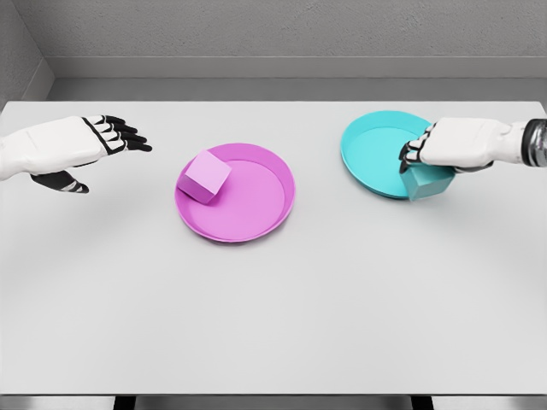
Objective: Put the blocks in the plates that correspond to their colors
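The desk [273, 325] carries two plates and two blocks, so placement here is given relative to the teal plate [376, 154].

The pink plate [256, 201] lies well left of the teal plate, near desk centre. The pink block [203, 177] sits on that pink plate's left rim, tilted, partly inside and overhanging the edge a bit. It looks placed, or near enough.

The right hand [457, 143] comes in from the right edge and sits over the teal plate's right rim. Its fingers [414, 152] are curled down onto the teal block [426, 182], apparently gripping it from above. The hand covers the block's top, so the contact cannot be fully confirmed.

The teal block is at the teal plate's lower right rim, straddling the edge, more inside than out. It is roughly cubic, with no clear long axis.

The key relation is that the plate's bare centre lies up and left of the block, so the next move likely carries it inward that way. The risk is the block catching on the rim.

The left hand [73, 147] is far left of both plates, with fingers extended and relaxed, holding nothing. It is much farther from the teal block than the right hand.
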`<state>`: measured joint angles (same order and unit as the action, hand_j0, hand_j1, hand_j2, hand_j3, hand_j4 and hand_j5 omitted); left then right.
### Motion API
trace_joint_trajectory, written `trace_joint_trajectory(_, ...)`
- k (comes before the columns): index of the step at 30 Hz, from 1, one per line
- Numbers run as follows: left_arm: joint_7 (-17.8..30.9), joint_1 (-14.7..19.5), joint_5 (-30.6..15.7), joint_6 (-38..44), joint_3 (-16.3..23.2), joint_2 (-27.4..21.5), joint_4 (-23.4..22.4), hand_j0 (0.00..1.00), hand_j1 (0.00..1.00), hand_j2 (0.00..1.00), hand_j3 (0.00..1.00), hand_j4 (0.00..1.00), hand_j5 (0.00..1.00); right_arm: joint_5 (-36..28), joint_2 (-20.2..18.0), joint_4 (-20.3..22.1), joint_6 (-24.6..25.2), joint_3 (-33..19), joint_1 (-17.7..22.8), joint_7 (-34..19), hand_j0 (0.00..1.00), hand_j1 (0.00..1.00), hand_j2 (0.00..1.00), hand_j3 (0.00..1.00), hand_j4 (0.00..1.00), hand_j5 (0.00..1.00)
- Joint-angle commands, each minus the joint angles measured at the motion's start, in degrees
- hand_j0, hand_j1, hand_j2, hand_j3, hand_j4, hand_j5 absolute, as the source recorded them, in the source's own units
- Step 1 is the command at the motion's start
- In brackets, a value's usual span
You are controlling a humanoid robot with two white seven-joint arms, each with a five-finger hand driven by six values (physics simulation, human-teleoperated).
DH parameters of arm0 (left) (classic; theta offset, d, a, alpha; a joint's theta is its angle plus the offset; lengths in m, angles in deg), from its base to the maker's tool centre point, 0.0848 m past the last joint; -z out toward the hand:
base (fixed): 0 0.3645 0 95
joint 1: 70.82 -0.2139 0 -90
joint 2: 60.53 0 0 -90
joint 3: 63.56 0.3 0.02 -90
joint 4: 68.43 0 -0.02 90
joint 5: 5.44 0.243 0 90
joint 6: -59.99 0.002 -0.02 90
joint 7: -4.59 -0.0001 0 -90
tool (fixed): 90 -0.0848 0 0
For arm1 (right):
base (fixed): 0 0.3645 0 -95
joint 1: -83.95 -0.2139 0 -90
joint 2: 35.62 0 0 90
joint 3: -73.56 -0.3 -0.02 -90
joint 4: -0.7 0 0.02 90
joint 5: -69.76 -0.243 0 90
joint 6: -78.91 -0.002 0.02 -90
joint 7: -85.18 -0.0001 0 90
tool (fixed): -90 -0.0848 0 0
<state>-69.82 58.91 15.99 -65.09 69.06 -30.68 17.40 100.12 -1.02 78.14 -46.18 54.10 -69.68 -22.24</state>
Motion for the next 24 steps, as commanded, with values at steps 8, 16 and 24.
trace_joint_trajectory(8, 0.0, -0.1, -0.4, 0.1, -0.1, -0.5, 0.0, 1.0, 1.0, 1.0, 1.0, 1.0, 1.0, 0.3, 4.3, -6.9, 0.1, -0.1, -1.5, -0.3, 0.61, 0.61, 0.61, 0.61, 0.61, 0.61)
trace_joint_trajectory(16, 0.0, 0.0, -0.5, 0.1, -0.1, -0.5, 0.0, 1.0, 1.0, 1.0, 1.0, 1.0, 1.0, 0.3, 7.3, -10.8, 0.1, -0.1, -2.1, -0.2, 0.66, 0.66, 0.66, 0.66, 0.66, 0.66)
trace_joint_trajectory(24, 0.0, 0.0, -0.5, 0.1, -0.1, -0.8, 0.0, 1.0, 1.0, 1.0, 1.0, 1.0, 1.0, -0.1, 7.7, -10.6, 0.1, -1.4, -2.5, -0.2, 1.0, 1.0, 1.0, 1.0, 1.0, 1.0)
